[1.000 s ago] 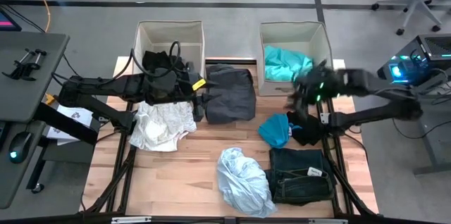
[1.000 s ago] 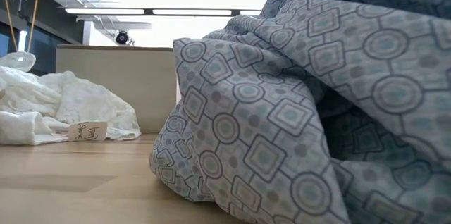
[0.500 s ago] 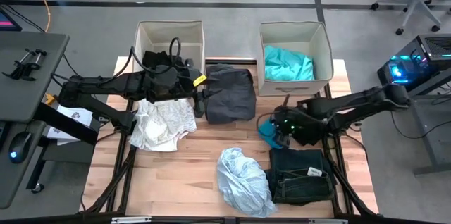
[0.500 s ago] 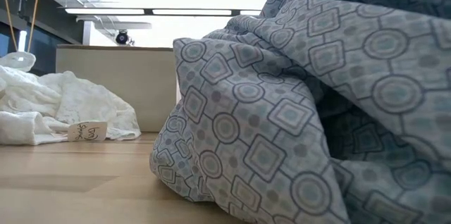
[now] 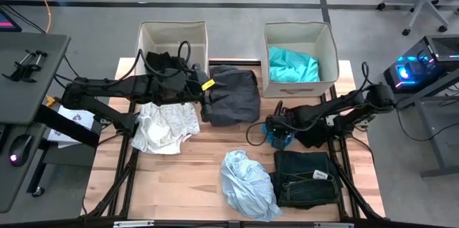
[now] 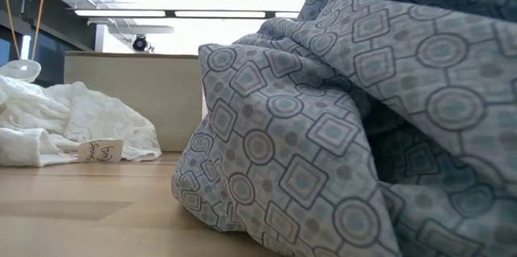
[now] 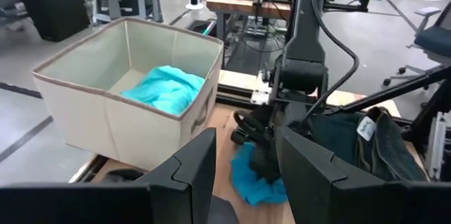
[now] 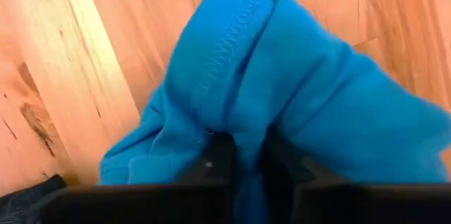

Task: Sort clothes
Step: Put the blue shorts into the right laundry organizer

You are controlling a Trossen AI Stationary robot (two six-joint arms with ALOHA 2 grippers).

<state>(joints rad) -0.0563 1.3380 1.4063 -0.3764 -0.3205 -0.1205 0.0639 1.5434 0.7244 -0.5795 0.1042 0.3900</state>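
A teal garment point(image 8: 282, 76) lies bunched on the wooden table point(image 5: 208, 160), right of centre. My right gripper point(image 5: 278, 129) points down on it, shut on the cloth. My left gripper point(image 5: 206, 97) hangs above the left edge of a dark grey garment point(image 5: 235, 95). It is open, with nothing between its fingers point(image 7: 190, 168). The left wrist view shows my right gripper point(image 7: 257, 160) on the teal garment point(image 7: 243, 182). A second teal piece point(image 5: 292, 64) lies in the right bin point(image 5: 300, 26). My right gripper pinches a raised fold of the teal garment point(image 8: 243, 122) between its two fingers point(image 8: 215, 160). The fingers come from above, pointing down. The fold is bunched, more than one layer thick. The rest of the garment lies slack on the table.
A white garment point(image 5: 166, 126) lies at the left and a pale silvery-blue one point(image 5: 247, 181) near the front. Dark denim point(image 5: 305, 178) and a black piece point(image 5: 315, 136) lie at the right. The left bin point(image 5: 172, 27) stands at the back. Patterned cloth point(image 6: 339, 128) fills the middle and right of the low view.
My right gripper has come down from beside the right bin, moving toward the table's near edge and left. It has tipped over until it points down and now sits on the teal garment. The garment stays on the table.
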